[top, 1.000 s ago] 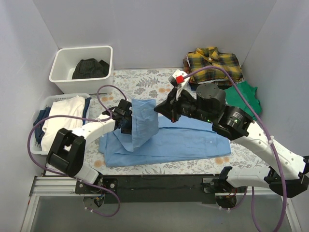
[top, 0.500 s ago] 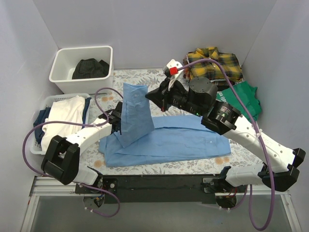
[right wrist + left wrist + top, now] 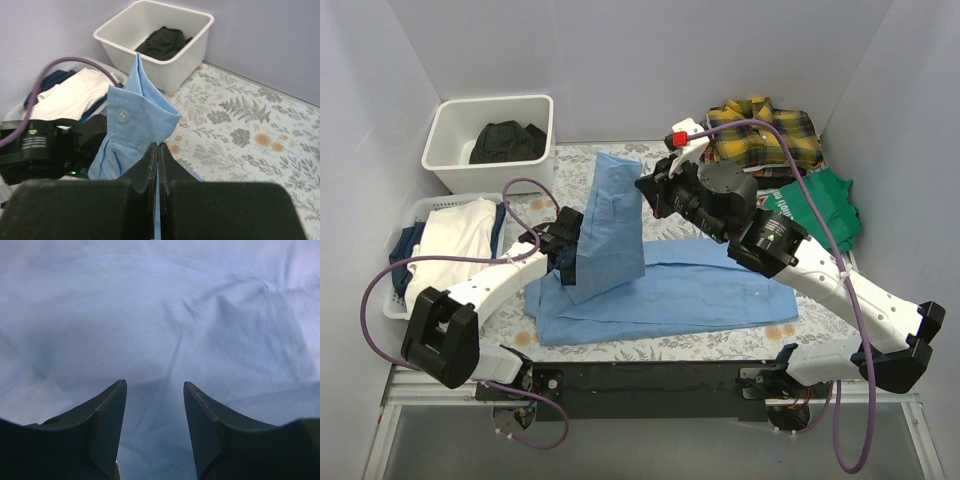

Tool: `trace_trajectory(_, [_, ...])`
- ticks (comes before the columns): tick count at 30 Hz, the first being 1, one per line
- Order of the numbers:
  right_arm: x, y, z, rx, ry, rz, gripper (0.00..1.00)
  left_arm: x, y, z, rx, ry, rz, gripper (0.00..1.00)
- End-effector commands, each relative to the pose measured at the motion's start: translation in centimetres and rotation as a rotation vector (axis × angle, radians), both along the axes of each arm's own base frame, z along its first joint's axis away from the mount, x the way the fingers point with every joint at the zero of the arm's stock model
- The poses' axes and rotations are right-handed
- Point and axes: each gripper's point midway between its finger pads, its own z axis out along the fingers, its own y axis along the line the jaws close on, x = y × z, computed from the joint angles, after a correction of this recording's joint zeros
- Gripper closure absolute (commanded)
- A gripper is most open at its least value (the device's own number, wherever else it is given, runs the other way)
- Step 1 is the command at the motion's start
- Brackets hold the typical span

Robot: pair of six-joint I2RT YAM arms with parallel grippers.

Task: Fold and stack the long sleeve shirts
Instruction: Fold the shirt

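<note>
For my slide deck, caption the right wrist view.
Right fingers pinch a plain light blue cloth shirt by its buttoned cuff, above the floral-patterned table.

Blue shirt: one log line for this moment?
right gripper: shut on blue shirt sleeve, raised | left gripper: open, facing shirt

From above and behind, the top view takes in the whole counter (image 3: 575,165). The left wrist view sits tight against the light blue shirt (image 3: 160,315); the right wrist view sees it from farther off.
</note>
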Motion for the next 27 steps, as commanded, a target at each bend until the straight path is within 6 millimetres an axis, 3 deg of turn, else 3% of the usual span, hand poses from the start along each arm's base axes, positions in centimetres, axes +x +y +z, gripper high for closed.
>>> trace_trajectory(1, [1.4, -3.0, -1.2, 0.013, 0.033, -0.184, 0.99, 1.1, 4.7, 1.3, 0.108, -0.017, 0.294, 0.51])
trace_trajectory(3, [1.3, -3.5, -3.2, -0.019, 0.066, -0.202, 0.99, 1.6, 6.7, 1.4, 0.131, -0.018, 0.387, 0.51])
trace_trajectory(7, [0.9, -5.2, -7.9, -0.119, 0.16, -0.261, 0.99, 2.1, 8.5, 2.2, 0.176, -0.044, 0.454, 0.49])
trace_trajectory(8, [0.8, -5.7, -8.9, -0.142, 0.18, -0.277, 0.99, 2.5, 8.6, 2.6, 0.177, -0.054, 0.463, 0.48])
trace_trajectory(9, [0.6, -6.8, -11.1, -0.199, 0.216, -0.311, 0.99, 2.6, 8.8, 2.7, 0.184, -0.056, 0.461, 0.48])
trace_trajectory(13, [0.2, -10.0, -14.6, -0.274, 0.283, -0.418, 0.99, 3.2, 8.1, 2.9, 0.172, -0.053, 0.421, 0.47])
trace_trajectory(19, [2.1, -13.1, -16.3, -0.26, 0.339, -0.548, 0.99, 3.5, 6.5, 3.7, 0.095, -0.08, 0.32, 0.47])
trace_trajectory(24, [5.4, -13.0, -16.0, -0.241, 0.321, -0.584, 0.99, 2.0, 3.8, 4.4, -0.044, -0.042, 0.192, 0.4])
trace_trajectory(26, [7.1, -13.0, -15.1, -0.205, 0.313, -0.596, 0.99, 0.8, 3.7, 3.8, -0.056, 0.01, 0.197, 0.38])
trace_trajectory(27, [7.8, -12.7, -15.6, -0.226, 0.317, -0.59, 0.99, 0.3, 3.3, 3.7, -0.073, 0.033, 0.195, 0.38])
